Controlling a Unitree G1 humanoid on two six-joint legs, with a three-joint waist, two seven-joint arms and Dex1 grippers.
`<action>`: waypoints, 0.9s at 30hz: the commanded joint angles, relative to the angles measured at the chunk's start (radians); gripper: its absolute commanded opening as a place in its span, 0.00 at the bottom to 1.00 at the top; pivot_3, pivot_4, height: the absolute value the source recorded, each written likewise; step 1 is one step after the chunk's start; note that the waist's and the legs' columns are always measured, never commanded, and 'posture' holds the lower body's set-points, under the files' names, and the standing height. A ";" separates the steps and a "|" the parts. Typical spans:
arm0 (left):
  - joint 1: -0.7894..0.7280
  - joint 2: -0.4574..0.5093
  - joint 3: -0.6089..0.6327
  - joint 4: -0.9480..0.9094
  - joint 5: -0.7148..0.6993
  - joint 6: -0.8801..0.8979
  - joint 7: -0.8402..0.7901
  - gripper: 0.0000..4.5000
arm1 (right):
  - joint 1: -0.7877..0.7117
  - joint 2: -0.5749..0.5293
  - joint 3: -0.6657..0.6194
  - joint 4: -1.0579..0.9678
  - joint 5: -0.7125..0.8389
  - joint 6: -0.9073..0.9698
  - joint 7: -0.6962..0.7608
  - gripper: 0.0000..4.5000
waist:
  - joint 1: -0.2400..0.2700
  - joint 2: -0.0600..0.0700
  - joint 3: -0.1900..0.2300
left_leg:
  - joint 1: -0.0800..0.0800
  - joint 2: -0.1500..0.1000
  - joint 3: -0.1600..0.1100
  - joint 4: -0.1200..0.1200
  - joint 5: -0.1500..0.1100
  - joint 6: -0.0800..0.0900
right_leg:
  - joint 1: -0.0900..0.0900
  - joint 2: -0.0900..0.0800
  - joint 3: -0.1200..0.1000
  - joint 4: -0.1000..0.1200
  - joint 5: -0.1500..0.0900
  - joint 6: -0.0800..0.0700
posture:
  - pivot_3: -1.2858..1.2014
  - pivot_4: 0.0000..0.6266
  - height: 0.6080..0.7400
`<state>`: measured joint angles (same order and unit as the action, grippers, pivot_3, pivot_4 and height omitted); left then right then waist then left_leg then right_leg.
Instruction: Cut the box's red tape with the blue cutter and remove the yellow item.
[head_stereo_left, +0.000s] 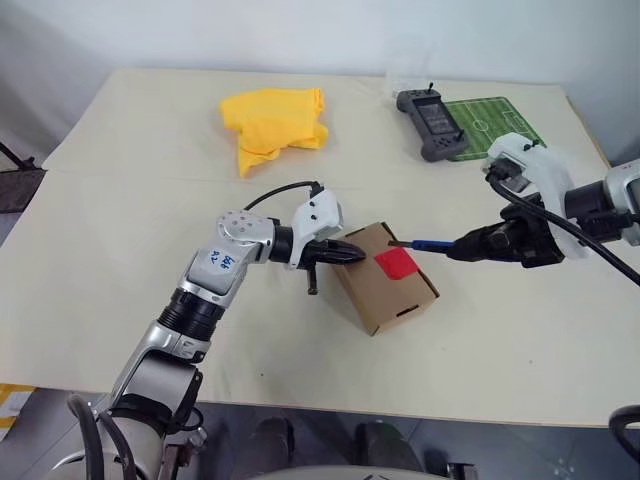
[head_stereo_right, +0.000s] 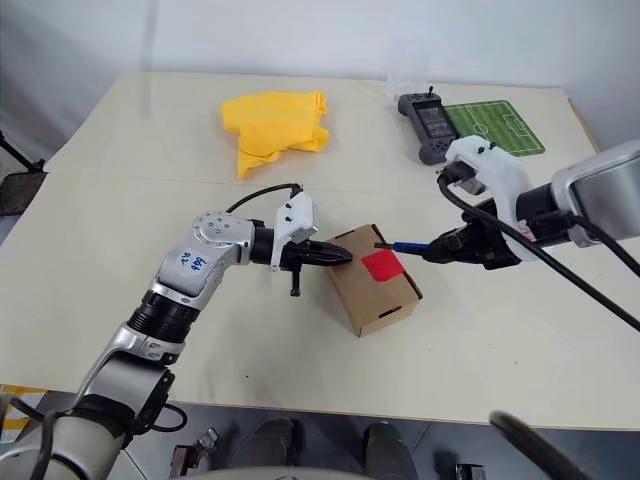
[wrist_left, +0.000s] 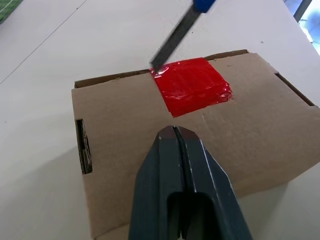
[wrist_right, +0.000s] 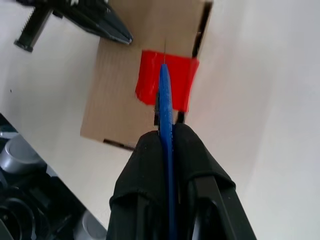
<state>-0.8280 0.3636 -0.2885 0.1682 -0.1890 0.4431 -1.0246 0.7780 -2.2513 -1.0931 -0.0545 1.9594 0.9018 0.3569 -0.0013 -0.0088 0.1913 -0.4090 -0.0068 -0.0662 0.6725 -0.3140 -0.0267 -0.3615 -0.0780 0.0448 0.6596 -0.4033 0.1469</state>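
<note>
A: Item one, the box (head_stereo_left: 385, 279)?
B: Brown cardboard, lid flaps down, standing near the middle of the table (head_stereo_left: 120, 260), turned at an angle to its edges.

A: The red tape (head_stereo_left: 396, 263)?
B: One square patch on the lid, folded over the edge that faces the right arm.

A: Left gripper (head_stereo_left: 352, 256)?
B: Fingers clenched together, nothing between them. The tip rests on or just above the lid at the box's left side, a little short of the tape; contact cannot be told for certain.

A: Right gripper (head_stereo_left: 462, 246)?
B: Clamped on the blue cutter (head_stereo_left: 428, 243), off the box's right side. The cutter reaches out from the fingers toward the box.

A: Cutter tip?
B: The dark tip hovers just off the tape at the lid's edge, at the tape's far corner as seen from the left wrist.

A: Other stock?
B: A yellow cloth (head_stereo_left: 273, 124) bunched toward the table's far side, well apart from the box. A dark handheld controller (head_stereo_left: 429, 122) lies against a green pitch-marked mat (head_stereo_left: 495, 124) at the far right.
</note>
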 joint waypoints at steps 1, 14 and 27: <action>0.004 -0.006 -0.006 -0.047 0.001 0.016 0.003 0.00 | 0.034 0.000 -0.106 0.039 0.013 -0.002 -0.043 0.01 | -0.002 0.000 0.000 | 0.000 0.000 0.000 0.000 0.000 0.000 | 0.000 0.000 0.000 0.000 0.000 0.000 | 0.52 0.24 1.00; 0.005 -0.022 -0.004 -0.060 -0.007 0.054 0.017 0.00 | 0.206 0.000 -0.241 0.027 0.013 -0.033 -0.129 0.01 | -0.006 0.000 0.000 | 0.001 0.001 0.010 0.006 -0.001 0.002 | -0.003 0.002 0.010 0.004 0.001 0.003 | 0.52 0.24 1.00; 0.011 -0.005 -0.050 -0.106 0.023 0.223 0.063 0.00 | 0.310 0.000 -0.292 -0.002 0.013 -0.087 -0.185 0.01 | -0.030 -0.003 -0.002 | 0.002 0.002 0.020 0.009 -0.002 0.004 | -0.006 0.002 0.019 0.009 0.003 0.006 | 0.52 0.24 1.00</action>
<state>-0.8267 0.3530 -0.3056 0.0808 -0.1842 0.6345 -0.9691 1.0873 -2.2512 -1.3410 -0.0403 1.9592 0.8307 0.1743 -0.0311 -0.0117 0.1895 -0.4067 -0.0052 -0.0464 0.6818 -0.3162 -0.0222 -0.3676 -0.0758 0.0637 0.6684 -0.4003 0.1529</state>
